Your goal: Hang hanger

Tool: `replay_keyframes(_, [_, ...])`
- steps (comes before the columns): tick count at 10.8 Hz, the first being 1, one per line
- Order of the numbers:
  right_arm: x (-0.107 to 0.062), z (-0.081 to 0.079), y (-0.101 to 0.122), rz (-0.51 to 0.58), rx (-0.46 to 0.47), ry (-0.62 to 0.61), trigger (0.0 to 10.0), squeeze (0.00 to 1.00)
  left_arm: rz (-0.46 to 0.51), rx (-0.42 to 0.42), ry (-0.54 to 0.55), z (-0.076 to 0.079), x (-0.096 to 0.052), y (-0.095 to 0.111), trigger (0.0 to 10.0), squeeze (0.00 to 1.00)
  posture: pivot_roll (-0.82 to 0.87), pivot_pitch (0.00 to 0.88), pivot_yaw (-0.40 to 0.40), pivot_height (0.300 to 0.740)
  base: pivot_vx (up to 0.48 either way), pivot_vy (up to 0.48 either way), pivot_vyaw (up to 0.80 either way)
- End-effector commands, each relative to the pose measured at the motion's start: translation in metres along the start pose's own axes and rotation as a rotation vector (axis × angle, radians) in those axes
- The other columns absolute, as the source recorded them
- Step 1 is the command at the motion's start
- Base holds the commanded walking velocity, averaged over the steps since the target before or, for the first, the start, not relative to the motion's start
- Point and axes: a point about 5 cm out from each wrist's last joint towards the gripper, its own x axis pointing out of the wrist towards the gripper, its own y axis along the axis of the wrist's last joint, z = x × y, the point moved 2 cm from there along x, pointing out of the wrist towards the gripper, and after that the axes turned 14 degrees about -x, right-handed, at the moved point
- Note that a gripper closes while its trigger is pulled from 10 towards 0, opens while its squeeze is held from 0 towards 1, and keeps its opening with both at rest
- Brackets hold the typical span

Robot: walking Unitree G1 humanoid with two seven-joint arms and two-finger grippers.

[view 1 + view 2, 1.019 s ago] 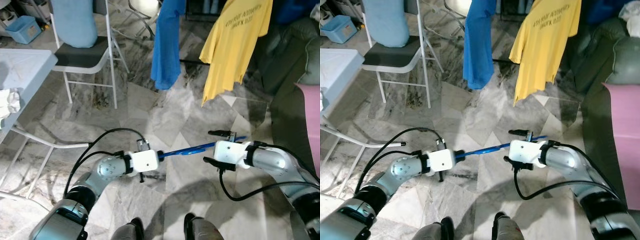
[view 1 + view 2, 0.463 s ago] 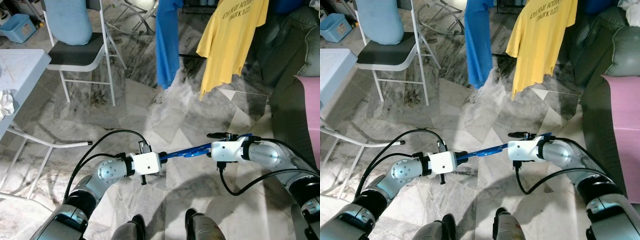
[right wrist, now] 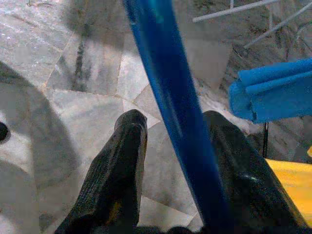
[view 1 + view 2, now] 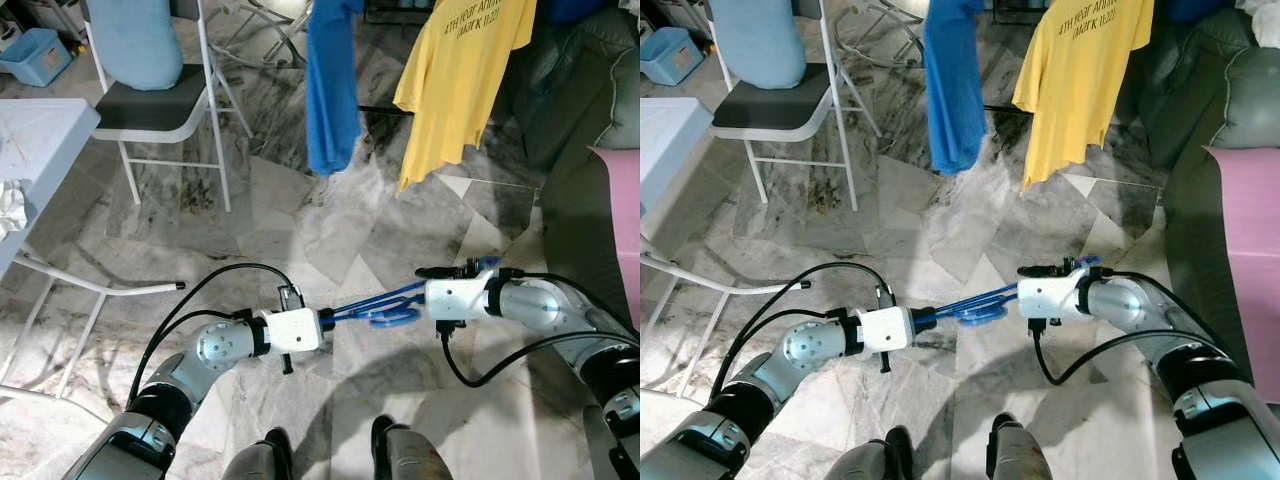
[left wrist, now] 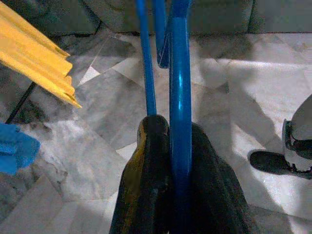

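A blue plastic hanger (image 4: 375, 305) is held level above the marble floor between my two arms, its hook (image 4: 388, 316) lying flat near the middle. My left gripper (image 4: 328, 315) is shut on one end; in the left wrist view the black fingers (image 5: 146, 161) clamp the blue bar (image 5: 179, 97). My right gripper (image 4: 432, 280) is at the other end. In the right wrist view the bar (image 3: 165, 97) runs between its fingers (image 3: 122, 165), resting against one, with a gap to the other, so it stands open.
A blue garment (image 4: 330, 80) and a yellow T-shirt (image 4: 460, 80) hang ahead. A white folding chair (image 4: 160, 110) stands at the far left, a pale table (image 4: 40, 130) at the left edge, a green sofa (image 4: 590, 100) and pink cloth (image 4: 620, 230) at the right.
The hanger has rolled, so its hook now shows flat under the bar. My right gripper has turned its wrist and come onto the hanger's end. The left arm barely moved.
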Motion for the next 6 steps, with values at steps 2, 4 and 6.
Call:
replay_keyframes(2, [-0.0006, -0.003, 0.0017, 0.02, -0.018, 0.016, 0.0, 0.0, -0.036, -0.007, -0.013, 0.0038, -0.0045, -0.0091, 10.0, 0.0, -0.17, 0.275, 0.121, 0.74, 0.0, 0.0, 0.0])
replay_keyframes(4, [-0.0017, -0.0032, 0.002, 0.026, -0.015, 0.016, 0.0, 0.0, -0.044, -0.005, -0.006, 0.0023, -0.0047, -0.0101, 10.0, 0.0, -0.17, 0.273, 0.119, 0.74, 0.0, 0.0, 0.0])
replay_keyframes(6, [-0.0047, -0.0065, 0.0015, 0.035, -0.006, 0.023, 0.0, 0.0, -0.058, 0.002, 0.019, -0.0008, -0.0062, -0.0127, 10.0, 0.0, -0.17, 0.272, 0.116, 0.74, 0.0, 0.0, 0.0])
